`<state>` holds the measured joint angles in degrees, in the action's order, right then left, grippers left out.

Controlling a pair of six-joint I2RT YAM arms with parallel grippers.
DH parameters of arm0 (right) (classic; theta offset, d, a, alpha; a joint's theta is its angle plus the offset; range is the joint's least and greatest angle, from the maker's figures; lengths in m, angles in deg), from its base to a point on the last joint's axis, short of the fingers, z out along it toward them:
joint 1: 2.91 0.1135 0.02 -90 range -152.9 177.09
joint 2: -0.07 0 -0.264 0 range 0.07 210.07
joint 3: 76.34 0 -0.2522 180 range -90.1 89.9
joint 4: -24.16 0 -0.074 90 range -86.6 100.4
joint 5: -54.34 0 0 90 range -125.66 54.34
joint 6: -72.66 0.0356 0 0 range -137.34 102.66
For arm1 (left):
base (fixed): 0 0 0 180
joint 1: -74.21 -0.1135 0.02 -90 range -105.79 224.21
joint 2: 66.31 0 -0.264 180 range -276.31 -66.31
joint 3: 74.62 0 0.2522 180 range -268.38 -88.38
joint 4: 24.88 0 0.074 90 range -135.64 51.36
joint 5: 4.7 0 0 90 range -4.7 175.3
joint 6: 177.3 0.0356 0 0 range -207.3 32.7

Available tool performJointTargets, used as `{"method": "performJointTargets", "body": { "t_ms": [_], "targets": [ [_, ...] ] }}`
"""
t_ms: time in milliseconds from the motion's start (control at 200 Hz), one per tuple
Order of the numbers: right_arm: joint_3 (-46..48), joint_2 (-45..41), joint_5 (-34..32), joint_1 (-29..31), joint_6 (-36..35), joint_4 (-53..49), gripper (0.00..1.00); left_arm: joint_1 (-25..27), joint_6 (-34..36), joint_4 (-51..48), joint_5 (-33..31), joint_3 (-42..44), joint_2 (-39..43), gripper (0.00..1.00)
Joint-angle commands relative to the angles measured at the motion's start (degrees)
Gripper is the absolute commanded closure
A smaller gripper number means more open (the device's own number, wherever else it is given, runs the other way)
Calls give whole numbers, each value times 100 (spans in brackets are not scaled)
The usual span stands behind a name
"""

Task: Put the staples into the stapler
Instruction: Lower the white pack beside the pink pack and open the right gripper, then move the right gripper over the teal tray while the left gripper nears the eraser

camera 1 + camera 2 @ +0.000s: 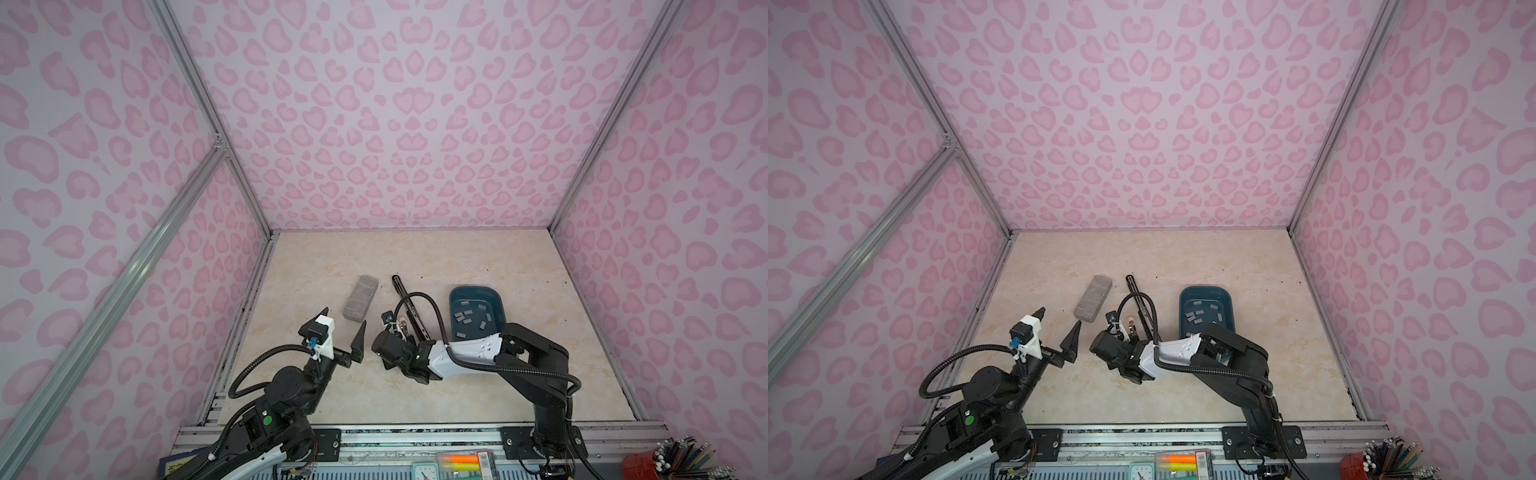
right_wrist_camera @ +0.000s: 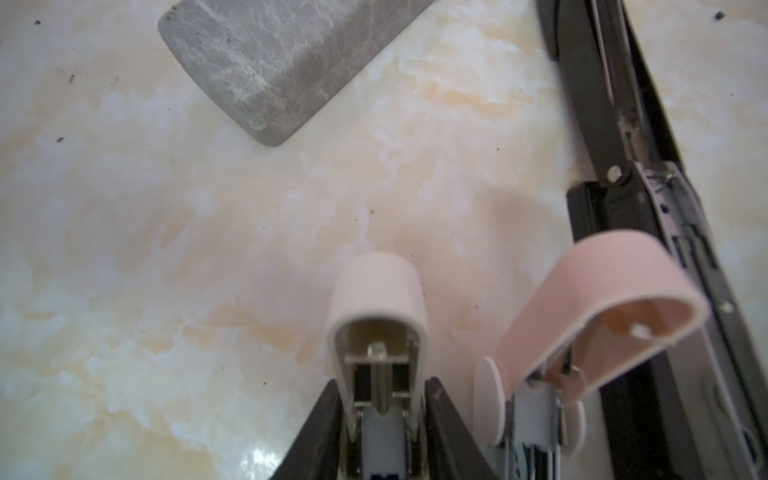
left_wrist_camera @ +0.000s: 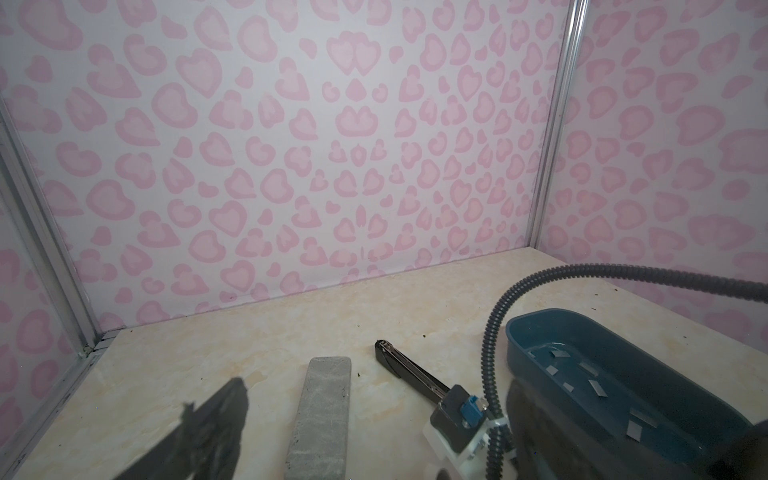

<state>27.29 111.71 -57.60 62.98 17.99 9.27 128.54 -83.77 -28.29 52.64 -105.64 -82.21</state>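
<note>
The stapler (image 2: 615, 104) is being presented opened flat for loading. The right gripper (image 2: 490, 253) is being held beside it, jaws parted around a small tool; the left gripper (image 1: 1060, 316), wide open, aside.

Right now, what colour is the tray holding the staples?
The tray is dark teal-blue, clearest in the left wrist view.

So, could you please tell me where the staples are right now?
In both top views the staples lie scattered inside the teal tray, right of centre, just right of the black stapler.
</note>
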Motion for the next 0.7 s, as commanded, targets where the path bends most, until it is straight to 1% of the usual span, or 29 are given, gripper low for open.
{"method": "performJointTargets", "body": {
  "t_ms": [0, 150, 245, 370, 490, 555, 595, 630, 665, 695],
  "targets": [
    [39, -21, 14, 3, -6, -28, 60, -10, 25, 116, 58, -29, -18, 2],
    [173, -269, -132, 81, -90, 10, 51, -16, 34, 125, 111, -29, -18, 2],
    [258, -562, -357, 205, -174, -87, 48, -14, 25, 128, 103, -31, -13, 2],
    [664, -1271, -837, 394, -220, -49, 42, -18, -1, 229, 23, 48, -14, 2],
    [1221, -2023, -950, 390, -125, 187, 41, -18, -63, 403, 6, 102, -59, 2],
    [1643, -2526, -861, 389, -188, 556, 39, -19, -273, 570, -262, 126, -91, 2],
    [1867, -2756, -821, 390, -194, 830, 38, -35, -427, 682, -540, 141, -120, 2],
    [2039, -2949, -871, 390, -68, 938, 35, -57, -584, 763, -784, 160, -147, 2],
    [2147, -3132, -1098, 390, 114, 1002, 33, -86, -743, 809, -1013, 174, -182, 2],
    [2142, -3302, -1296, 390, 430, 758, 30, -142, -843, 812, -1156, 149, -241, 2]
  ]
}}
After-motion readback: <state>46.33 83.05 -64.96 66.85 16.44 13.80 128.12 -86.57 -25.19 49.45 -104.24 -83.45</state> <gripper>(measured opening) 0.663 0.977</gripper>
